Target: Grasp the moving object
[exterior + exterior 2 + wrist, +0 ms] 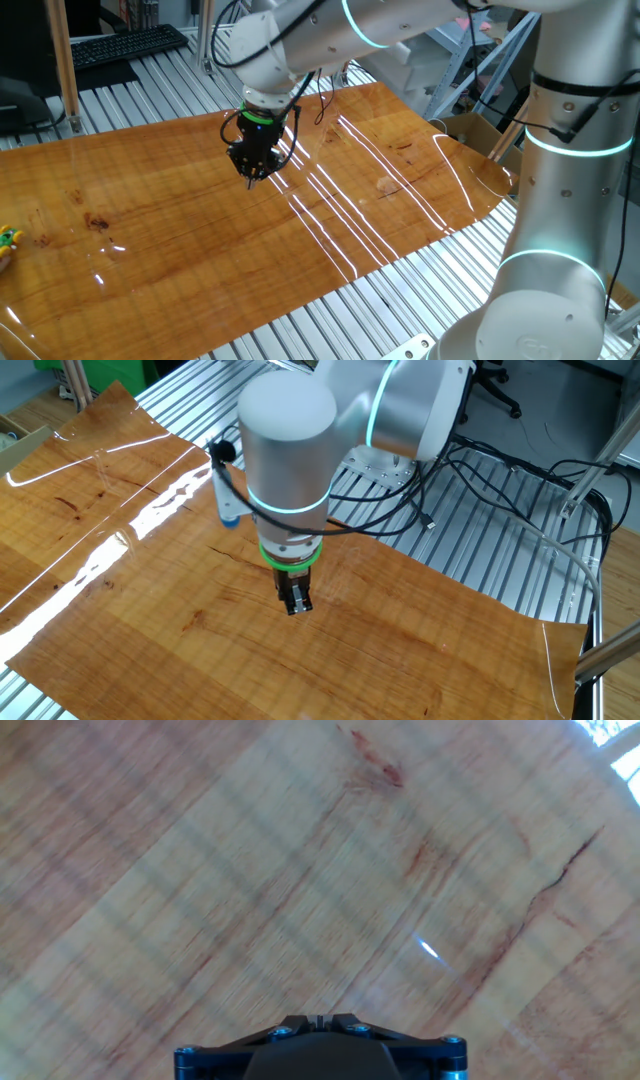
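The tiny yellow and green toy figure (8,238) lies at the far left edge of the wooden board (180,230) in one fixed view. It does not show in the other fixed view or the hand view. My gripper (252,180) hangs above the middle of the board, far to the right of the toy. Its black fingers are pressed together with nothing between them, as the other fixed view (297,607) also shows. In the hand view only the gripper's black base (320,1055) shows, over bare wood.
The glossy board lies on a slatted metal table (330,320). A keyboard (125,45) sits at the back left. Cables (470,480) trail over the slats behind the arm's base. A cardboard box (475,130) stands past the board's right end.
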You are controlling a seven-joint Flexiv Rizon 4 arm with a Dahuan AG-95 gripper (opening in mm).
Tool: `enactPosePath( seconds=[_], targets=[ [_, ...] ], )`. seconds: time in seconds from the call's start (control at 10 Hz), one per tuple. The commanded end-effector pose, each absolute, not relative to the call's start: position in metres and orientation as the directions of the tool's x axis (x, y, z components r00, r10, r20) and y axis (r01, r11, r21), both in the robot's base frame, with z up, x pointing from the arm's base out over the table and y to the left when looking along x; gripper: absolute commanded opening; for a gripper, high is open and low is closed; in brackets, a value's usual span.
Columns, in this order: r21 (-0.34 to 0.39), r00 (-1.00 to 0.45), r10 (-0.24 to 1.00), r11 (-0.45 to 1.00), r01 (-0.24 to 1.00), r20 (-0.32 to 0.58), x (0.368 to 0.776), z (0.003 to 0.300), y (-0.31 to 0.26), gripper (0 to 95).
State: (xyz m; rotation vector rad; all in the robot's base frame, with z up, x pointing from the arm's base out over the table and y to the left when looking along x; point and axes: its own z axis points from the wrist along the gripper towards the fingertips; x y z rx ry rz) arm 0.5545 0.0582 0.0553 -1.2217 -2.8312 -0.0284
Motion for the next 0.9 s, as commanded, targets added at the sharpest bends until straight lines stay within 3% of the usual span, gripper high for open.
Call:
enactPosePath(
  seconds=[0.1,0.4,0.6,0.8,0.9],
  targets=[
    [-0.006,-0.581,0.81,0.583,0.812,0.073,0.573,0.042,0.069,0.0],
    [-0.017,-0.506,0.859,0.509,0.861,0.078,0.585,0.033,0.073,0.0],
    [-0.02,-0.406,0.909,0.409,0.912,0.092,0.595,0.032,0.079,38.0],
    [-0.032,-0.324,0.943,0.327,0.945,0.072,0.602,0.028,0.091,38.0],
    [-0.035,-0.261,0.963,0.264,0.964,0.07,0.606,0.028,0.096,57.0]
  ],
)
